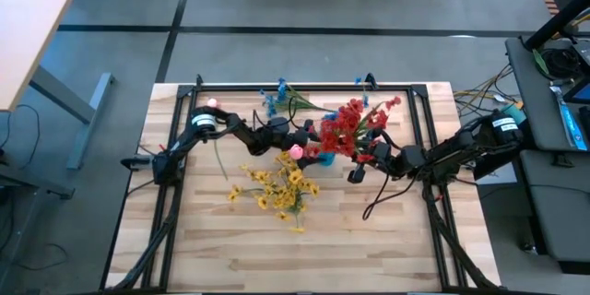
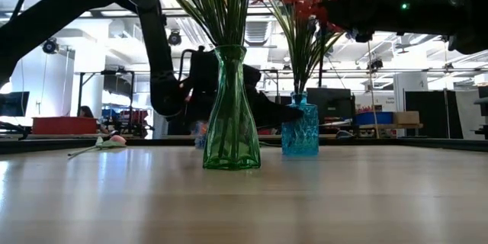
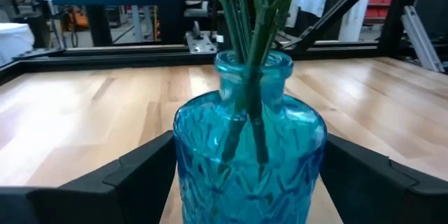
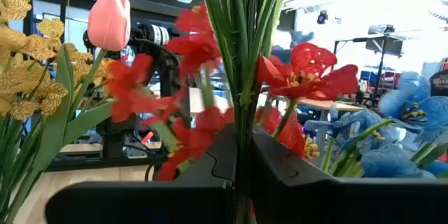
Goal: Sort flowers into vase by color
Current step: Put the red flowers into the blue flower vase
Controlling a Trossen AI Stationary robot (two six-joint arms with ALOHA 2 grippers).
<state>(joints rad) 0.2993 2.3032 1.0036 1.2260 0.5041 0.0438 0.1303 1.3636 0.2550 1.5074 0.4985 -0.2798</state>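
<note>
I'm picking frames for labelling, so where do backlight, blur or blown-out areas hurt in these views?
Low view: bright room lights behind leave the arms as silhouettes, though the green vase and blue vase read clearly. Right wrist view: the window area at upper right is washed out, and the red flowers close to the lens are soft. Left wrist view: evenly lit, blue vase sharp.

Table (image 1: 230, 249) is pale slightly shiny wood planks; blue vase (image 3: 248, 161) is glossy textured glass, green vase (image 2: 231, 114) smooth ribbed glass.
</note>
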